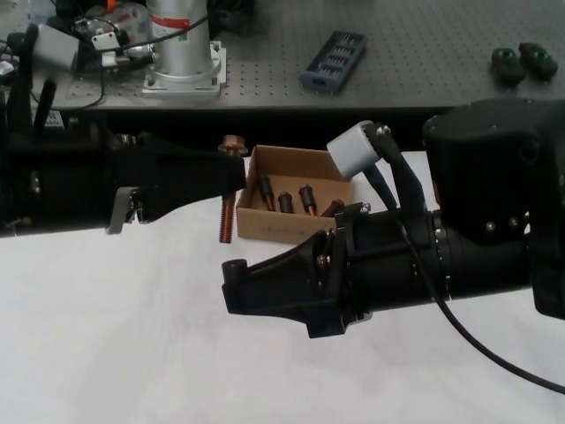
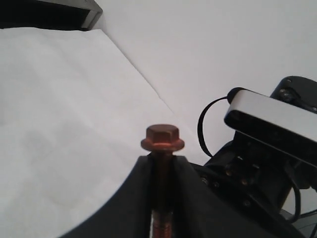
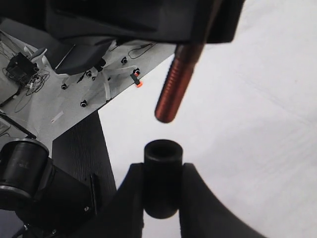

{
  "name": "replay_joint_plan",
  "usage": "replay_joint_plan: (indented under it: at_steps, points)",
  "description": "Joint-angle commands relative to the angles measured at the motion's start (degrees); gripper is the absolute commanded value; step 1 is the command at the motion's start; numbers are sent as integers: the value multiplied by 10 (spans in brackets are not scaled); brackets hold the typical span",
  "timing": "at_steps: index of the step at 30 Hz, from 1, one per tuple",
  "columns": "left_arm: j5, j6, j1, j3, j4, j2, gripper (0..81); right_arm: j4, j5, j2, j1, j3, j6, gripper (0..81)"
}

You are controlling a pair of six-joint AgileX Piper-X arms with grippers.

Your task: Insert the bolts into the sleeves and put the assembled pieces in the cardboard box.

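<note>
My left gripper (image 1: 231, 173) is shut on a copper bolt (image 1: 226, 219), which hangs upright with its hex head (image 2: 162, 138) above the fingers (image 2: 132, 198) and its threaded shank (image 3: 173, 89) pointing down. My right gripper (image 1: 237, 272) is shut on a black sleeve (image 3: 163, 182), held below the bolt with its open end (image 3: 163, 147) facing up. A small gap separates the bolt's tip from the sleeve's mouth. The cardboard box (image 1: 265, 228) stands behind both grippers and holds several assembled pieces (image 1: 285, 200).
White cloth (image 1: 132, 353) covers the bench under the arms. Behind it lies a perforated metal table with a silver post base (image 1: 183, 49), a blue-grey rack (image 1: 334, 57) and black parts (image 1: 523, 62). The right arm's body (image 1: 477, 221) fills the space right of the box.
</note>
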Motion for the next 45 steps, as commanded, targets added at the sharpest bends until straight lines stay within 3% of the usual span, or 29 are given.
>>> replay_joint_plan:
  at_steps: [1, 45]
  points:
    - [-3, -4, -4, -7, -16, -2, 6, -6, -10, 2, 1, -4, 0, 19]
    - [-29, -12, -4, -6, -25, -5, 6, -24, 18, 21, -7, -15, 27, 19]
